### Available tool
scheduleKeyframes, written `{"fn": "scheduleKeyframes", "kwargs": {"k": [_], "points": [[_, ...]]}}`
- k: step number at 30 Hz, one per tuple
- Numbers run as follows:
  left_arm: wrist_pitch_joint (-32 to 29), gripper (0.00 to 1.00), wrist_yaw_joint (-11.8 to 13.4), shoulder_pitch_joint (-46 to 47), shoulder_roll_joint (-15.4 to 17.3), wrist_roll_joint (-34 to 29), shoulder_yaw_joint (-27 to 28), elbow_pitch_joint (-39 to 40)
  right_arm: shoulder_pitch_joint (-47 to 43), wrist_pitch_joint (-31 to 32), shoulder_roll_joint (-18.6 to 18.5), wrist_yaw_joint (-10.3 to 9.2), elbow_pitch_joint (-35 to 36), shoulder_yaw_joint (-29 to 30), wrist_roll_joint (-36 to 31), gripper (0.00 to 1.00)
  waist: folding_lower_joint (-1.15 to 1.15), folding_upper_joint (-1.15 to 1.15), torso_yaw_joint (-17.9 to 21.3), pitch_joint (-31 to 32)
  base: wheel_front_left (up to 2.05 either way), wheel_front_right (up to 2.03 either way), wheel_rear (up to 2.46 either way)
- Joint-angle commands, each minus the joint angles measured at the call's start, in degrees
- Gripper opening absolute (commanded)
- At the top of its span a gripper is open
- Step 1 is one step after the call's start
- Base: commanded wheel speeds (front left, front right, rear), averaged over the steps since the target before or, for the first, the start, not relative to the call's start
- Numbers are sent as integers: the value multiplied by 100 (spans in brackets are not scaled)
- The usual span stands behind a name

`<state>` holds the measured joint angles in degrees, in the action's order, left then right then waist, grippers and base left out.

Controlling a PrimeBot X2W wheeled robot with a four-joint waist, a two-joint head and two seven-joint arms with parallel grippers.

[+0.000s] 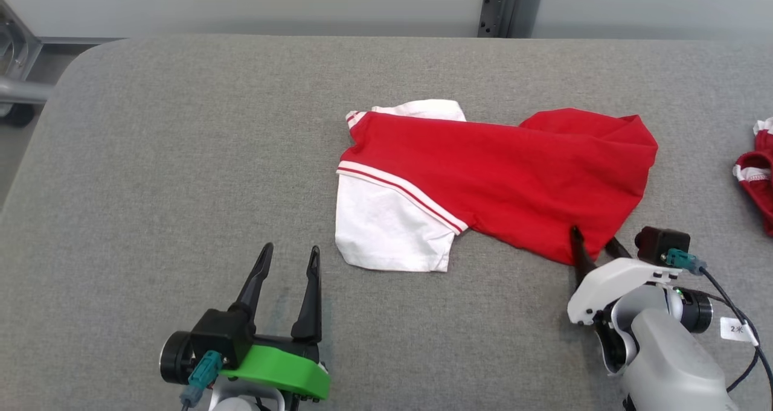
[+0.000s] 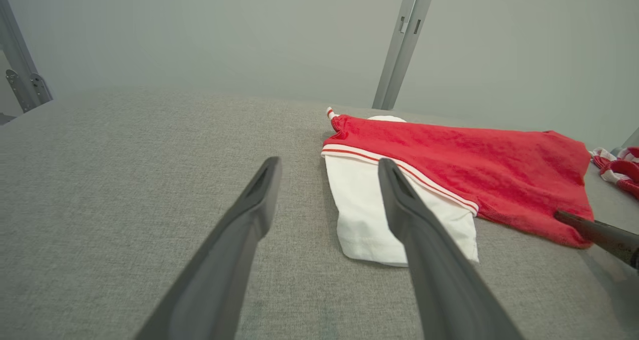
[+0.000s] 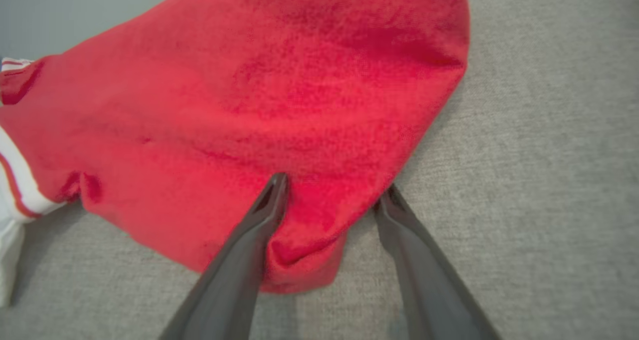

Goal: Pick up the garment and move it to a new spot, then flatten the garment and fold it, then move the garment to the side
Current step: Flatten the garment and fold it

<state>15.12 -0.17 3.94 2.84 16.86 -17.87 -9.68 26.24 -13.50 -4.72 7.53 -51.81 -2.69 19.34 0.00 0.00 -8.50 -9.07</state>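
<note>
The red-and-white shirt (image 1: 501,175) lies mid-way on the grey table (image 1: 181,157), light and limp we think. Our right gripper (image 1: 593,237), jaws apart, straddles its near red hem (image 3: 309,260), a good place to pinch; nothing gripped yet. Our left gripper (image 1: 291,249) is wide open, empty.

Two garments, the red-and-white garment (image 1: 513,175) and a crumpled garment (image 1: 758,169) well right of it; two grippers, left gripper (image 1: 290,250) and right gripper (image 1: 593,237), before it.

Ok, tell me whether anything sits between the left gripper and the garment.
Nothing visible does: bare grey table lies between the open left gripper and the garment, whose white end is nearest.
</note>
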Motion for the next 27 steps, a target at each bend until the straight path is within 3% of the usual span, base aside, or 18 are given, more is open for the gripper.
{"fn": "scheduleKeyframes", "kwargs": {"k": [1, 13, 20, 27], "points": [[2, 100, 34, 60, 10, -12, 7, 8, 95, -43, 21, -8, -43, 26, 86, 0, 0, 0, -85, -56, 0, 0, 0], [2, 100, 67, 97, 10, 110, -81, 38, 1053, -172, 51, -8, 847, -464, -464, 0, 0, 0, -340, -161, 0, 0, 0], [3, 100, 119, 184, 10, 252, -257, 23, 1926, 101, 115, -8, 337, -973, -727, 0, 0, 0, -730, -316, 0, 0, 0], [3, 100, 161, 238, 9, 341, -421, -3, 2412, 320, 164, -8, -404, -1717, -545, 0, 0, 0, -1093, -438, 0, 0, 0]]}}
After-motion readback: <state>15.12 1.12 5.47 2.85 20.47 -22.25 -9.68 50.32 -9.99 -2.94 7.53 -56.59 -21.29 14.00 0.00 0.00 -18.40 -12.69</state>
